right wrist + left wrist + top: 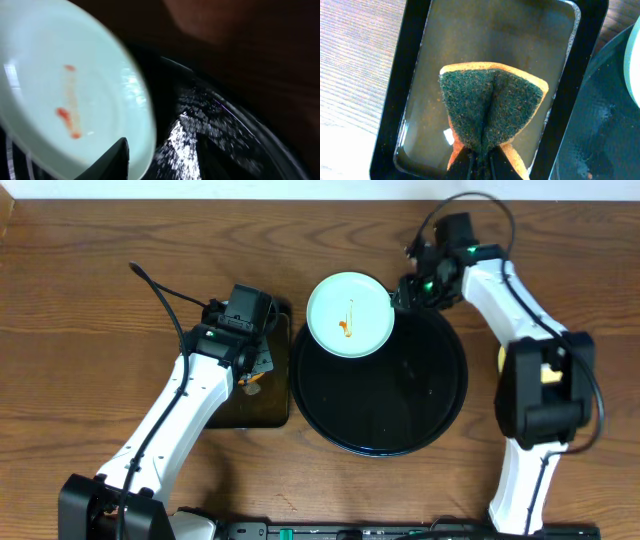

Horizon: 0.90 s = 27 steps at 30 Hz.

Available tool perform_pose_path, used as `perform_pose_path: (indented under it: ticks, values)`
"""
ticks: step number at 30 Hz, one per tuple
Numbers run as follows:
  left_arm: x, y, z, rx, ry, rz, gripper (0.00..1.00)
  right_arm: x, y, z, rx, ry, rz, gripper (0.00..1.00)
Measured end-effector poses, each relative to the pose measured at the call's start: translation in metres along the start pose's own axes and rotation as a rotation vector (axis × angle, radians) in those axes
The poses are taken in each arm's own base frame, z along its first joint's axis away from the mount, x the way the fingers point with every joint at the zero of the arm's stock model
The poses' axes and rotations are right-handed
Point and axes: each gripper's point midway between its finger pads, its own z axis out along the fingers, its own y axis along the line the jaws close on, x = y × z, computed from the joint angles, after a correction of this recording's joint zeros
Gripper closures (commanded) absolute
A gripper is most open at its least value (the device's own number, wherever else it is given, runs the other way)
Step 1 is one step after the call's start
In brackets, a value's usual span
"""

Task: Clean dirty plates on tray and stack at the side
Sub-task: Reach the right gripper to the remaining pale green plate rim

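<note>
1 smeared plate with its rim between right hand's closing fingers at tray edge, sponge pinched by left hand

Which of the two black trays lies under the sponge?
The smaller rectangular tray, beside the left gripper, which pinches the sponge above it. The large round tray has only the aqua plate over its edge.

A brown wooden table spreads beneath the left claw and right claw. Beyond the right claw a pale strip borders its far edge; beside the left claw, light whitens the grain.
</note>
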Motion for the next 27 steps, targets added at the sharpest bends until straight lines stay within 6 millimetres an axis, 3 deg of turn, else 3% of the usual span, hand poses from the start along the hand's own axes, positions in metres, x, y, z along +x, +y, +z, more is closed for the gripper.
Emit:
perform_pose_path:
  ticks: [2, 5, 12, 20, 27]
  values:
    - [0.0, 0.0, 0.0, 0.0, 0.0, 0.0, 0.92, 0.005, -0.003, 0.011, -0.009, 0.024, 0.016, 0.6]
    - [0.0, 0.0, 0.0, 0.0, 0.001, 0.0, 0.92, 0.011, -0.003, 0.025, -0.039, 0.057, 0.035, 0.78]
    - [0.0, 0.0, 0.0, 0.0, 0.001, 0.0, 0.92, 0.021, 0.007, 0.027, -0.065, 0.097, 0.058, 0.99]
    - [0.0, 0.0, 0.0, 0.001, 0.0, 0.0, 0.92, 0.07, -0.003, 0.014, 0.024, 0.29, 0.117, 0.99]
    - [-0.001, -0.014, -0.001, 0.076, 0.004, 0.017, 0.92, 0.098, 0.004, -0.027, 0.151, 0.38, 0.089, 0.99]
